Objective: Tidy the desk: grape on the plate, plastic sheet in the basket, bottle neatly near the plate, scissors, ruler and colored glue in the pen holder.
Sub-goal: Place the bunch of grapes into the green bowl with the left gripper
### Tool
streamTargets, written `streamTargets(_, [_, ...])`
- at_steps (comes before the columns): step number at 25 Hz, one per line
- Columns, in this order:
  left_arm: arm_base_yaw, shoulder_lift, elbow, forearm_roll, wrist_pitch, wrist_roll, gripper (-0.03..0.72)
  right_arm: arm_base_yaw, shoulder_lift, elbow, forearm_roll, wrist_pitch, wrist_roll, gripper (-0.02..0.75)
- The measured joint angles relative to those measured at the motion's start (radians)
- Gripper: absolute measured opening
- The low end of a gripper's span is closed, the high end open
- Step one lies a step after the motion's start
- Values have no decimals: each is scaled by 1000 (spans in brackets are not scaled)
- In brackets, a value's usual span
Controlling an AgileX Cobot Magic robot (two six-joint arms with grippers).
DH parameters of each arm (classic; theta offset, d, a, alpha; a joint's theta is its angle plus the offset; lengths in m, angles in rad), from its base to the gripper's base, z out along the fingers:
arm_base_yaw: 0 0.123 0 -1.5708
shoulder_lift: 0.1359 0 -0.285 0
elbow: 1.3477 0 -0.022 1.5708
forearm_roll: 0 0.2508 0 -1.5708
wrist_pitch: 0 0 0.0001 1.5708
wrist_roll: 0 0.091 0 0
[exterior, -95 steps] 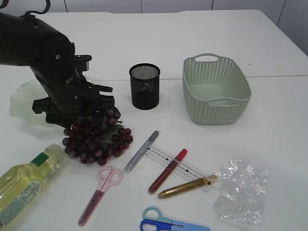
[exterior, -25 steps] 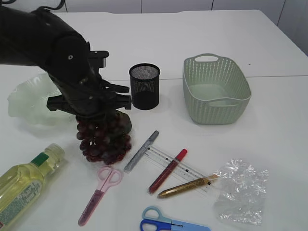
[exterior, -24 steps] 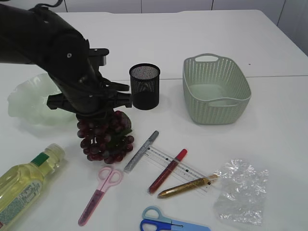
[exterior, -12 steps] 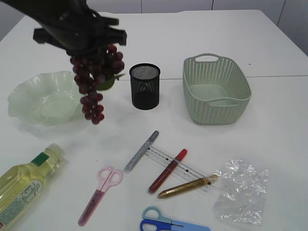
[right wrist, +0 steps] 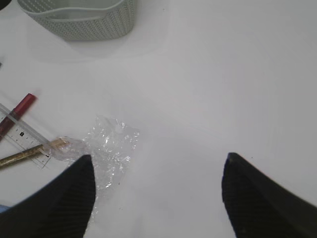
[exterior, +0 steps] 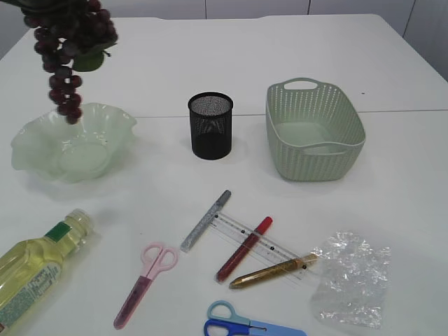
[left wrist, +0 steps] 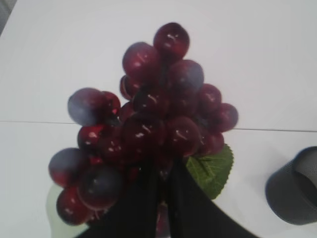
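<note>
- Exterior view: the grape bunch hangs in the air at the top left corner, its lowest berries above the far rim of the pale green plate; the tips of the left claw holding it just show at the picture's edge; the pen holder, basket, bottle, pink scissors, ruler, glue pens and plastic sheet lie on the tabletop.
- Left wrist view: here too the left claw shows, its jaws pressed together on the bunch's stem, the green leaf beside them.
- Right wrist view: the right claw stands wide apart and empty above the sheet's near edge.
- Half a second ago the bunch hung lower, nearer the pen holder; it has since risen and gone left.
</note>
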Motion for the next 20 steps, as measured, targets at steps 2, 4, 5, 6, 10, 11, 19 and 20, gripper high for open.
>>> streamTargets(2, [51,11,0,-21,-10,0,11,0,0,0,-1,0,0,583])
streamTargets(4, [85,32,0,-45,-21,0,11,0,2,0,-1,0,0,583])
streamTargets(5, [99,42,0,-61,-23,0,11,0,8,0,-1,0,0,583])
streamTargets(6, [112,54,0,-81,-24,0,11,0,12,0,-1,0,0,583])
streamTargets(10, [132,114,0,-122,-24,0,11,0,35,0,-1,0,0,582])
streamTargets(11, [133,132,0,-126,-26,0,11,0,40,0,-1,0,0,583])
streamTargets(19, [133,264,0,-158,7,0,36,0,71,0,-8,-8,-19,583])
streamTargets(20, [133,275,0,-158,22,0,58,0,72,0,-8,-10,-19,583])
